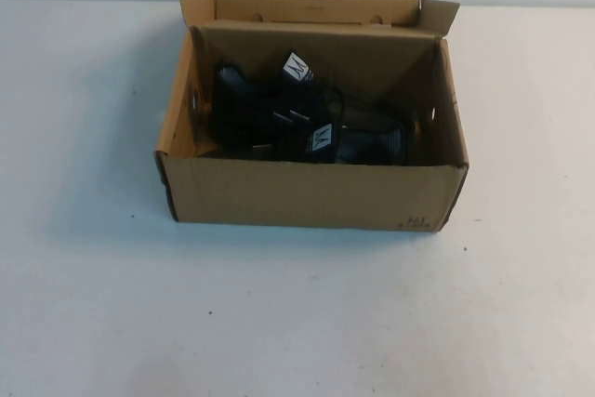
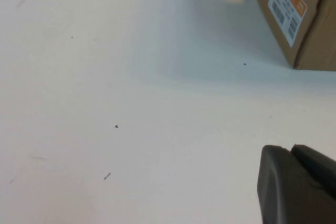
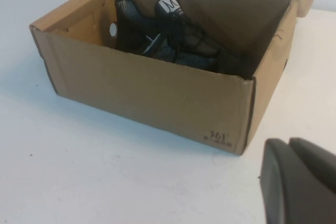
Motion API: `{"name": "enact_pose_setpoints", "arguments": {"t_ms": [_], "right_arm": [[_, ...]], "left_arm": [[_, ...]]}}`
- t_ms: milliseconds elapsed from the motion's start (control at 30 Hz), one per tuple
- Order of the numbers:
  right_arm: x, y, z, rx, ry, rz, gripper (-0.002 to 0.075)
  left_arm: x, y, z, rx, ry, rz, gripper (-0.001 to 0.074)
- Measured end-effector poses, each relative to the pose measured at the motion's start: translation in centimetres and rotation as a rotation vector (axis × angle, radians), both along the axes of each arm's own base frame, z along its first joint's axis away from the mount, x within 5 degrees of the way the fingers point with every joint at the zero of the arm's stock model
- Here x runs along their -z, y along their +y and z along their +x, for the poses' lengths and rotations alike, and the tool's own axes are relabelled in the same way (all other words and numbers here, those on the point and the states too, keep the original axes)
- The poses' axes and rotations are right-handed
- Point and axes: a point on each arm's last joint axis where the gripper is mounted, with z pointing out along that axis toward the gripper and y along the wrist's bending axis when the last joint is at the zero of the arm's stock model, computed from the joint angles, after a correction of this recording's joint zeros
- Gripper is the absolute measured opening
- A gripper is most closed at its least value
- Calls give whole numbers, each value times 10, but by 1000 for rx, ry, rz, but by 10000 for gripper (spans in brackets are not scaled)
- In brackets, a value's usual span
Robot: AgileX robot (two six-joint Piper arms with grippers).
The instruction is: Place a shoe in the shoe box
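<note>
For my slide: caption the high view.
Open shoe box on the white table holds both black sneakers; neither gripper in view.

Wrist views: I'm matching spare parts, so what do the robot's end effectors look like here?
Little shows. The left end effector appears as dark grey-black, matte, rounded finger pieces with a thin seam between them. The right end effector looks the same: smooth dark plastic-like, rounded corners. No cables, markings or arm links are visible; the high view shows neither arm.
</note>
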Motion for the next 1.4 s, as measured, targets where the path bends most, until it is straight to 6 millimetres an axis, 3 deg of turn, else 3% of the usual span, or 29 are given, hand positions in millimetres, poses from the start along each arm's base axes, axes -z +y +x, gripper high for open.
{"name": "enact_pose_setpoints", "arguments": {"t_ms": [633, 900, 1033, 1300, 1400], "right_arm": [[0, 0, 0, 0, -2, 1, -16], [-6, -18, -18, 153, -149, -29, -16], [8, -26, -24, 261, -188, -43, -16], [80, -33, -20, 378, -183, -49, -16], [93, -33, -20, 371, -141, -66, -16]], "left_arm": [[0, 0, 0, 0, 1, 0, -1], [0, 0, 0, 0, 1, 0, -1], [0, 0, 0, 0, 1, 0, -1], [0, 0, 0, 0, 1, 0, -1], [0, 0, 0, 0, 2, 0, -1]]}}
